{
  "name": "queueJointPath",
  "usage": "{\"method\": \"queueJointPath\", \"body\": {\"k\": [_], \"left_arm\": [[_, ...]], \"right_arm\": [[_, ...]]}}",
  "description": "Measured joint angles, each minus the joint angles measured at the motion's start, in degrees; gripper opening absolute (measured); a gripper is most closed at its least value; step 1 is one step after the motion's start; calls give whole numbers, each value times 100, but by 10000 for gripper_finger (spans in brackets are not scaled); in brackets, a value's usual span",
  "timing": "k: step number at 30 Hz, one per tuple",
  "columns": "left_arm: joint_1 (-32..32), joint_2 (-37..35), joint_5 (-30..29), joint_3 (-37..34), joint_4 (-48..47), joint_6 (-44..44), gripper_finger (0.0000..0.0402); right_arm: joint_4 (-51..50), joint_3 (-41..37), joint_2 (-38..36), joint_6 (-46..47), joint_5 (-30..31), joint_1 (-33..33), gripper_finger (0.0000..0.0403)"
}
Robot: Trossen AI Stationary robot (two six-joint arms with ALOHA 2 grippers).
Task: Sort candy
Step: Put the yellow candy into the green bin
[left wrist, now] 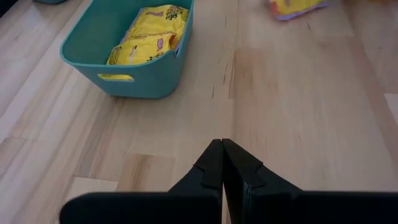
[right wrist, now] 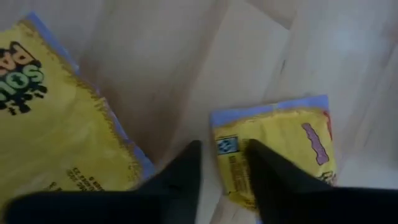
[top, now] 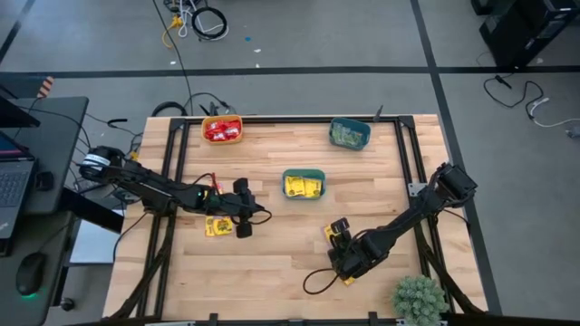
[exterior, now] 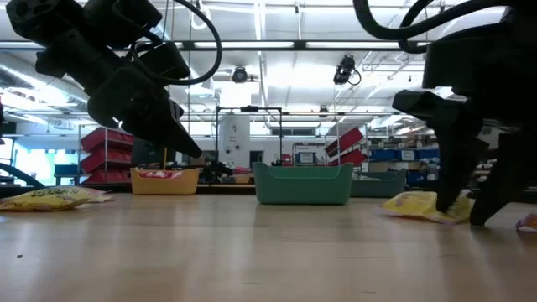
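Observation:
Two yellow candy packets lie flat on the wood under my right gripper (right wrist: pixel 224 158): a large one (right wrist: pixel 56 124) and a smaller one (right wrist: pixel 280 149). The gripper (top: pixel 341 241) is open and points steeply down, its fingers astride the smaller packet's short edge (exterior: pixel 419 204). My left gripper (left wrist: pixel 222 155) is shut and hangs above the table (top: pixel 263 215), touching nothing. Another yellow packet (top: pixel 217 226) lies beside it. An orange bowl (top: pixel 222 129) holds red candy, a teal bowl (top: pixel 350 133) holds green candy, and a nearer teal bowl (top: pixel 303 184) holds yellow candy. My right gripper comes from above at the smaller yellow packet's short edge (right wrist: pixel 239 134). One finger (right wrist: pixel 273 174) stands over the packet and the other (right wrist: pixel 183 171) over bare wood beside it. The packet lies flat on the table. Whether the fingertips touch it, I cannot tell.
A small green plant (top: pixel 419 297) stands at the table's near right corner. Bare wood lies between the two arms and along the near edge. A desk with a laptop (top: pixel 14 181) stands beyond the table's left side.

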Motion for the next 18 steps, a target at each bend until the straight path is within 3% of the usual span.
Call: {"method": "queueJointPath", "body": {"k": [4,13,18], "left_arm": [[0,0,-5,0,52,0,5],[0,0,-84,0,26,-105,5],[0,0,-85,0,-18,-127,5]], "right_arm": [[-70,84,-192,4,251,-133,17],[-33,103,-863,-197,633,-567,1],[-40,100,-994,310,-183,-730,22]]}}
